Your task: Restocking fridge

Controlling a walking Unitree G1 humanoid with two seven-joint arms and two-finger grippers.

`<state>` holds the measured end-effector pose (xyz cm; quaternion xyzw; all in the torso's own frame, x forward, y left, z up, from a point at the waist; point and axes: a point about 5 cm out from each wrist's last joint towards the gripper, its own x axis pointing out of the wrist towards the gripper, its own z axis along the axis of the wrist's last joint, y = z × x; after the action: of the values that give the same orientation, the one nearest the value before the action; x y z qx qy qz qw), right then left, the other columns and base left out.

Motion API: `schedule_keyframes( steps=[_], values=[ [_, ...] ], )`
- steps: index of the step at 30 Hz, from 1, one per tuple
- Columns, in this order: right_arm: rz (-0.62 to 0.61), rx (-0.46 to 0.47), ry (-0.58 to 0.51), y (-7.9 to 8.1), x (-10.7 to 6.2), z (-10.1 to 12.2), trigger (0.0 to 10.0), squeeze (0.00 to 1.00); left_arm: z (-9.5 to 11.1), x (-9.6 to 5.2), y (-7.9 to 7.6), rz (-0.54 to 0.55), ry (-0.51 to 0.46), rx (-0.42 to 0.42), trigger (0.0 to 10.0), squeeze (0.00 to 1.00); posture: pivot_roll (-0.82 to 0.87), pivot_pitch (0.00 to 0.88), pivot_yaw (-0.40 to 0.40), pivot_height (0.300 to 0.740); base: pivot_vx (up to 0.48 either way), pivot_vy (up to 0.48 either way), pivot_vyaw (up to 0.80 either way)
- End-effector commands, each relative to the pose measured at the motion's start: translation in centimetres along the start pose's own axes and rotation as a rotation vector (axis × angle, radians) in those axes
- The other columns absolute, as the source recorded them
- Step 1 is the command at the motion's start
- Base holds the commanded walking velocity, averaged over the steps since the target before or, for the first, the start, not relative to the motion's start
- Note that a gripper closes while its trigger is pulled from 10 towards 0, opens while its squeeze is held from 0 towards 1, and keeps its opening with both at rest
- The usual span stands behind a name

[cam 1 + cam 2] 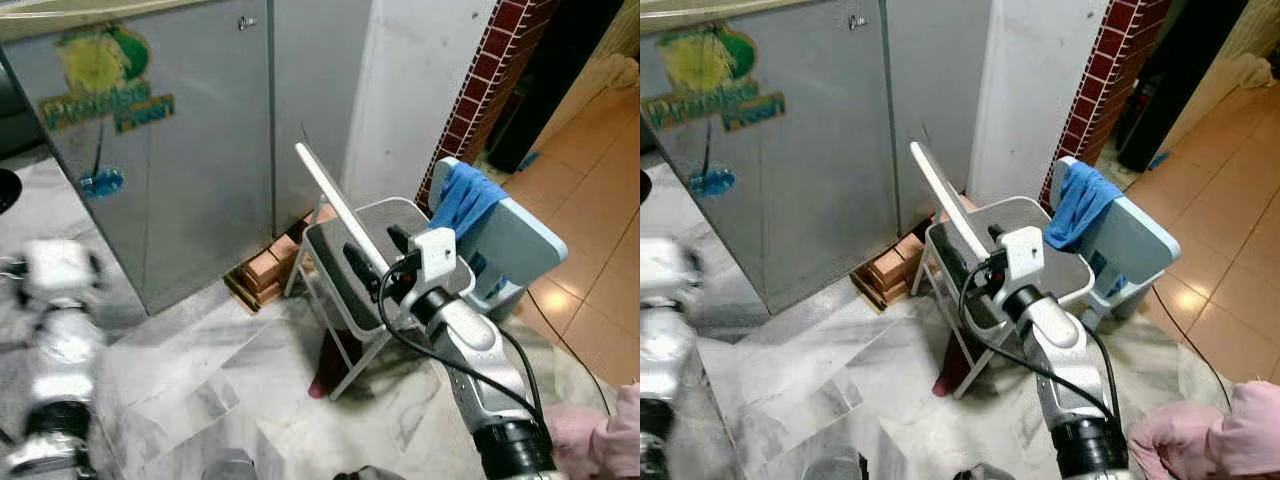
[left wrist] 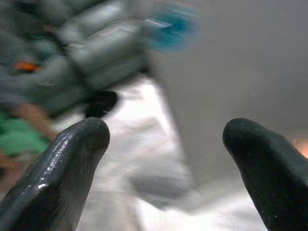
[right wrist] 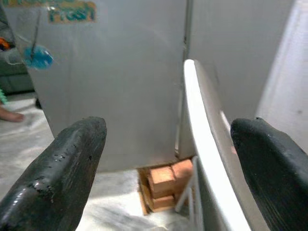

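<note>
two steel doors (image 1: 190, 140) of the fridge stand shut in front of me, a green-and-yellow sticker (image 1: 105, 85) and a small blue tag (image 1: 100, 182) on the left one. as i judge it, the restocking has barely begun: nothing is gripped in either tool and no groceries can be seen anywhere around me.

my right tool (image 1: 380, 265) hangs over the grey seat of a white chair (image 1: 350, 225) parked beside the fridge, its two black fingers spread wide with the chair's white backrest edge between them; the right wrist view looks past those fingers (image 3: 57, 168) at the chair's white backrest edge, the fridge doors and a small stack of bricks (image 3: 163, 185) tucked at the foot of the fridge. a light blue stool or chair back (image 1: 510, 240) with a blue cloth (image 1: 465, 195) draped over it stands just behind the white chair.

my left arm is a blur low at the left of the head views. its tool (image 2: 166, 159) points across the marble floor (image 1: 200, 370) toward the fridge's lower left door, fingers apart and holding nothing.

a person's pink sleeve (image 1: 600, 430) shows at the lower right corner.

still to do, by my reckoning: open a door, find the stock, and carry it in.
</note>
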<state>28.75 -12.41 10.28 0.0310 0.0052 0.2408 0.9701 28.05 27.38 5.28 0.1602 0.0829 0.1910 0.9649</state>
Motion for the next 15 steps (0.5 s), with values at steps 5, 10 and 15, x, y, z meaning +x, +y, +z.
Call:
schedule_keyframes(
  steps=[5, 10, 15],
  values=[
    [-0.127, 0.020, -0.018, -1.3, -0.8, -0.3, 10.0, 0.00, 2.2, -1.7, -3.7, -0.146, -0.113, -0.061, 10.0, 0.00, 0.12, 0.031, -0.041, 0.740, 0.000, 0.384, 0.00],
    [-0.183, 0.048, -0.009, -1.3, -1.4, -1.0, 10.0, 0.00, 4.3, -2.9, -6.1, -0.242, -0.189, -0.089, 10.0, 0.00, 0.12, 0.038, -0.037, 0.740, 0.000, 0.480, 0.00],
    [-0.205, 0.056, 0.006, -1.4, -1.8, -1.5, 10.0, 0.00, 5.2, -4.4, -7.2, -0.324, -0.226, -0.082, 10.0, 0.00, 0.12, 0.041, -0.036, 0.740, 0.000, 0.480, 0.00]
  ],
)
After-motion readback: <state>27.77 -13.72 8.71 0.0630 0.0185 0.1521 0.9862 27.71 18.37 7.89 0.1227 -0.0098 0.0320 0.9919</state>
